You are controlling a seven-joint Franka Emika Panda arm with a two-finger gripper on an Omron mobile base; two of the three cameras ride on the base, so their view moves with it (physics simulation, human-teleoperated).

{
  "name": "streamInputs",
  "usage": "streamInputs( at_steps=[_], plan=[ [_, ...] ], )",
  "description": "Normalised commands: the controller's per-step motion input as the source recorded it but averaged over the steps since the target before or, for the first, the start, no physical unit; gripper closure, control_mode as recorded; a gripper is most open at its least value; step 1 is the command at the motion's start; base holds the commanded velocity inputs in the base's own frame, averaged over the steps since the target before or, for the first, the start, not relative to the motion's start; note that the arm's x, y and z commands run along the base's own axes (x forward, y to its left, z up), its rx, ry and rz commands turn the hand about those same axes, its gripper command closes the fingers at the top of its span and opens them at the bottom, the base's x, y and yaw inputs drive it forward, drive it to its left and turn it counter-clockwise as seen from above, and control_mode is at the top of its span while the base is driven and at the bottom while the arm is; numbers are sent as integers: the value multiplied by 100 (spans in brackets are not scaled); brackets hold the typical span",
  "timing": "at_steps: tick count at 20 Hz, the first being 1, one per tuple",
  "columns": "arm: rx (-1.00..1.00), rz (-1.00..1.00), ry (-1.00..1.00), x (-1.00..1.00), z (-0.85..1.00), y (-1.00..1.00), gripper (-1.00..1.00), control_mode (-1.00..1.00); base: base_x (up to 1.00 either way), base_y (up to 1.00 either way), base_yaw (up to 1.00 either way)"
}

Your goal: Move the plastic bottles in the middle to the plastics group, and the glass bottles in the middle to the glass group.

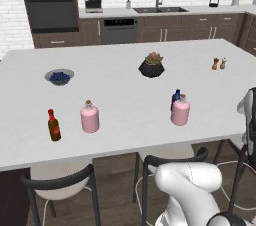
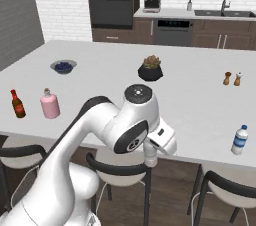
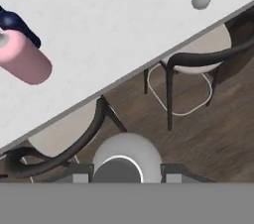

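Observation:
My gripper [image 2: 150, 153] hangs in front of the counter's near edge, above a stool, shut on a small slim clear-grey plastic bottle [image 2: 150, 160]. From the hand, that bottle [image 3: 126, 157] is a pale round shape between the fingertips [image 3: 82, 173]. In the middle of the counter stand a pink corked glass flask [image 1: 180, 110] and, right behind it, a dark blue plastic bottle [image 1: 175, 97]. The glass group, a red-brown sauce bottle [image 1: 54, 125] and a matching pink flask [image 1: 90, 117], stands at the left. A blue-labelled plastic bottle [image 2: 240, 140] stands at the right, near the edge.
Further back on the white counter [image 1: 125, 100] are a bowl of blueberries [image 1: 59, 76], a dark potted plant [image 1: 151, 65] and two small shakers [image 1: 218, 63]. Dark-backed stools [image 3: 183, 69] line the near edge. Ovens and a sink run along the far wall.

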Motion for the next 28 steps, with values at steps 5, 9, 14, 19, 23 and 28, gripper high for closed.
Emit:
streamInputs(
  at_steps=[5, 9, 14, 19, 23, 28],
  plan=[
    [0, -5, 5, 0, 35, -100, 100, -100, 0, 0, 0],
    [0, -1, 10, 25, 7, -81, 100, -100, 0, 0, 0],
    [-3, 0, 19, 89, -5, -16, 100, -100, 0, 0, 0],
    [-2, 0, 11, 68, -20, -27, 100, -100, 0, 0, 0],
    [0, 0, 0, 27, -7, -18, 100, -100, 0, 0, 0],
    [0, 0, -2, 40, -19, -30, 100, -100, 0, 0, 0]
  ],
)
